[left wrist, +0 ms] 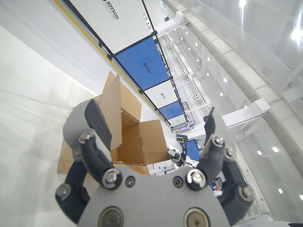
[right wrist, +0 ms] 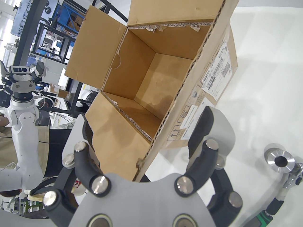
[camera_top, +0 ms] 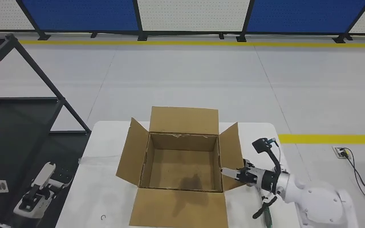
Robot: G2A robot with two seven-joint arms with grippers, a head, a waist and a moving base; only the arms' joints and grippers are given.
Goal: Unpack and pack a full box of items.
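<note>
Cardboard box (camera_top: 179, 165) upright mid tabletop (camera_top: 102, 176), all four flaps spread open. My right tool (right wrist: 145, 119) wide open, fingers straddling edge of box's right flap (camera_top: 230, 149), not clamped on it. My left tool (left wrist: 151, 112) beyond tabletop's left side, wide open, holding nothing

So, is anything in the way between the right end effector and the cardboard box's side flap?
Nothing visible is. The right end effector is open, and the upright side flap of the brown cardboard box sits edge-on between its fingers.
</note>
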